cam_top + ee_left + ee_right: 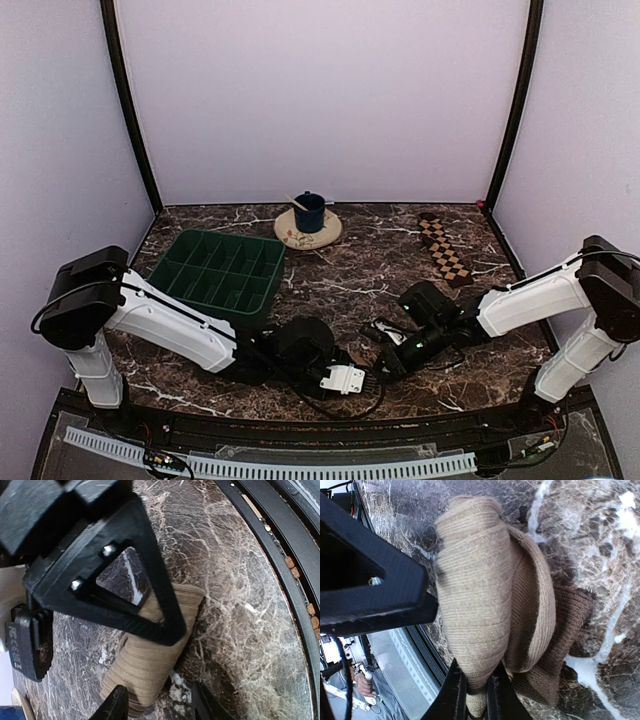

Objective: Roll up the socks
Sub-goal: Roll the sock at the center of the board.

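Two socks belong to this job, but neither shows from above. From the top camera, a checkered strip [444, 250] lies flat and long at the back right of the dark stone surface [340, 285], well apart from both arms. The left end effector [360, 380] and the right end effector [388, 362] meet low at the front middle and hide what is between them. A green tray [235, 239] with many little boxes sits at the back left. A blue cup [309, 212] stands on a round plate [285, 235] at the back middle.

From the left wrist camera, the tan sock [145, 665] is a short, thick, ribbed bundle lying on the surface. The left end effector is about half open, with the end of the bundle between its two tips. One tip is against the sock and the other has a gap beside it. A big black three-cornered finger of the right end effector lies across the bundle and hides part of it. A black strip [280, 555] runs along the edge of the surface.

From the right wrist camera, the tan sock looks like a fat roll with rounded layers. A darker brown knit part pokes out under it on the right. The right end effector is almost closed and pinches the bottom of the roll. A black finger of the left end effector touches the roll's left side.
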Available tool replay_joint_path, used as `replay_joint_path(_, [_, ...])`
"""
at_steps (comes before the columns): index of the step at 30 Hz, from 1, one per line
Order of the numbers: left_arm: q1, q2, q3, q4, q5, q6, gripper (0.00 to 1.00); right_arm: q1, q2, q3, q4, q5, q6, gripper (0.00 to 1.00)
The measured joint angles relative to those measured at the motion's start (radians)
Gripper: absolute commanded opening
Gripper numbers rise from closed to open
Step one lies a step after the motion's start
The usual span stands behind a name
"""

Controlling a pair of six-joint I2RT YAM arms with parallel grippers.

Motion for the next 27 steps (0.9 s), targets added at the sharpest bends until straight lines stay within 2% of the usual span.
replay_joint_path(13, [-0.015, 0.097, 0.013, 0.119, -0.083, 0.083, 0.45, -0.005, 0.005, 0.000, 0.002, -0.013, 0.001, 0.00])
replay_joint_path(27, [-0.017, 0.125, 0.039, 0.131, -0.105, 0.104, 0.43, -0.010, 0.021, 0.000, 0.010, -0.045, 0.001, 0.00])
